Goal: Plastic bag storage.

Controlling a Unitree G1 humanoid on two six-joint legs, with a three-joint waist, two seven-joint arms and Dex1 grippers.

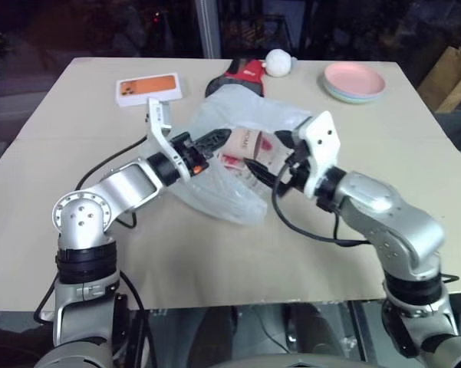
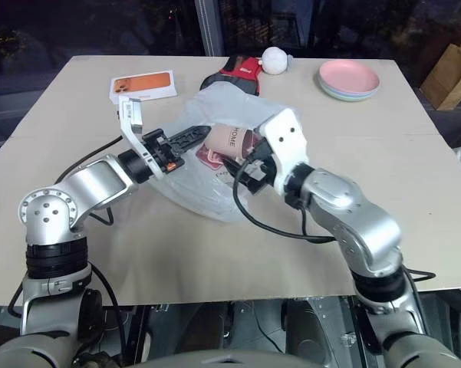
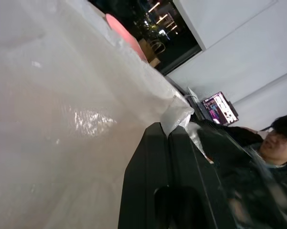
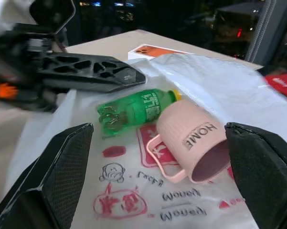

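You've got the plastic bag (image 1: 238, 153) lying mid-table (image 1: 77, 245), wrinkled and translucent w/ pink-red print, spread between both arms. Your left gripper (image 1: 218, 142) is clamped shut on the bag's film: in the left wrist view the two black fingers (image 3: 157, 181) sit pressed together w/ a pinch of white plastic bunched at the tips, and the bag wall rises beside them. Your right gripper (image 4: 153, 181) stands wide open, nothing in it; in the right wrist view its fingers (image 4: 52, 176) frame the bag's printed side w/ clear space between them. On the bag there you see a pink mug (image 4: 193, 138) marked HOME, tipped on its side w/ mouth toward the cam, and a green bottle (image 4: 133, 109) w/ yellow cap lying flat just beside it, touching or nearly so. Can't tell if mug & bottle are inside the film or on top of it. The left gripper's dark fingers reach in just above the bottle in that view. At the table's far edge: an orange phone box (image 1: 148, 90) to the left, a red-and-black item (image 1: 242, 75) just behind the bag, a white ball (image 1: 278, 62) next to it, and a stack of pastel plates (image 1: 353, 81) to the right. A brown paper bag (image 1: 450, 73) stands off the table, far right. A person (image 3: 277, 140) shows in the left wrist view's background, near a lit screen (image 3: 218, 107).
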